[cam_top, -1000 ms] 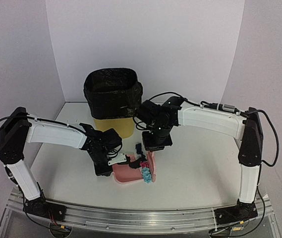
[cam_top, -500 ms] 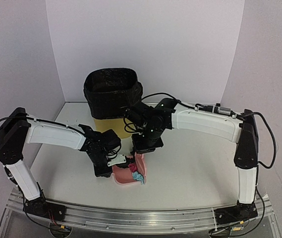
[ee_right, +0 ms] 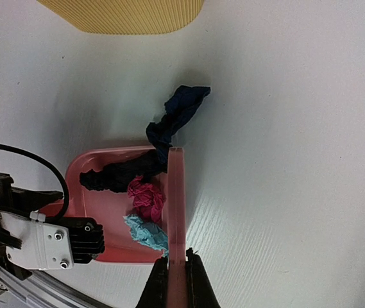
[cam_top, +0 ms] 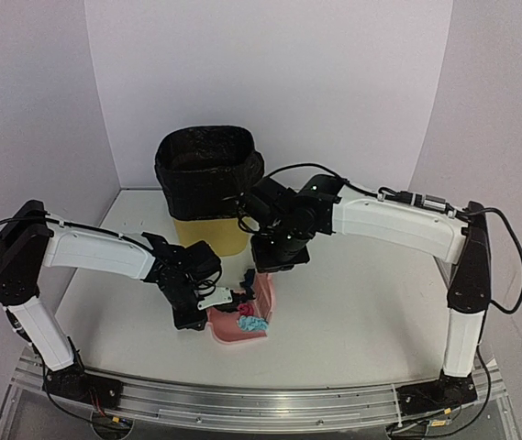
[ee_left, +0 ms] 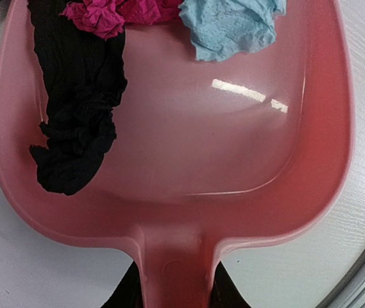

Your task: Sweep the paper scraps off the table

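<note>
from above: left gripper (cam_top: 201,314) clamped on the handle of the pink dustpan (cam_top: 228,332), right gripper (cam_top: 265,272) closed tight on the pink brush (cam_top: 267,301) standing on edge at the pan's mouth. paper scraps (cam_top: 249,317) hard to sort there, crowded under the right wrist. clearer from the right wrist: black scrap (ee_right: 115,176), magenta scrap (ee_right: 145,196) and light blue scrap (ee_right: 145,234) inside the pan, on one side of the brush; navy scrap (ee_right: 181,109) out on the white table (ee_right: 285,128), one end reaching the pan's rim by the brush tip. closest from the left wrist: black wad along one wall of the pan, magenta and blue at its open edge, dark fingers (ee_left: 126,296) hugging the handle on both sides, navy only a sliver in the corner. behind the pan, a yellow bin (cam_top: 207,236) lined with a black bag (cam_top: 207,170), the right arm crossing its front and hiding part of it. white walls (cam_top: 270,82) all round.
</note>
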